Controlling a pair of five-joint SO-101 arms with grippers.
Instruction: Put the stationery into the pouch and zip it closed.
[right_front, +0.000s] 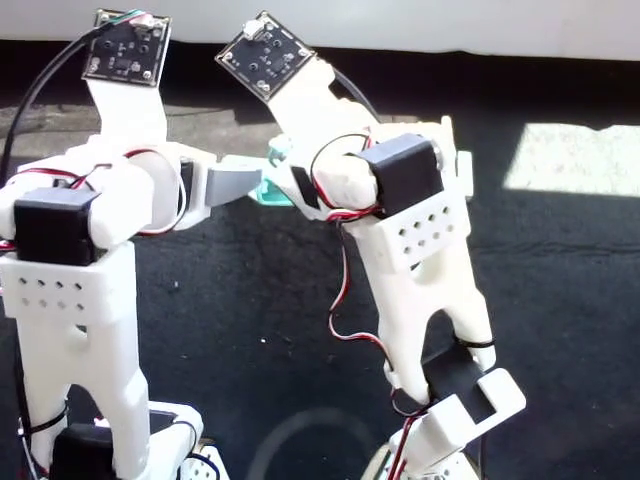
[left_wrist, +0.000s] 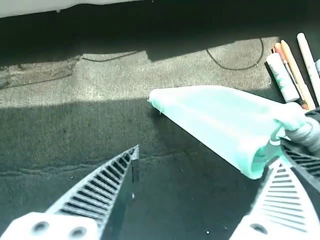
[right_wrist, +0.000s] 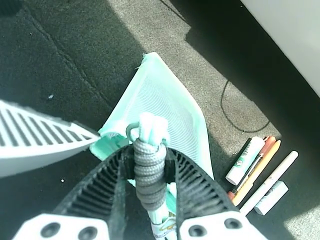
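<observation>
The pouch (right_front: 268, 190) is held at upper centre of the high view by its grey cord (right_wrist: 148, 175), clamped in the right gripper (right_wrist: 147, 156); the left gripper (left_wrist: 204, 156) is spread open; stationery (right_wrist: 255, 172) is laid nearby

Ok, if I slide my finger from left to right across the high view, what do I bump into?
One arm's black motor → the mint pouch peeking out → the other arm's black motor → the sunny patch.
</observation>
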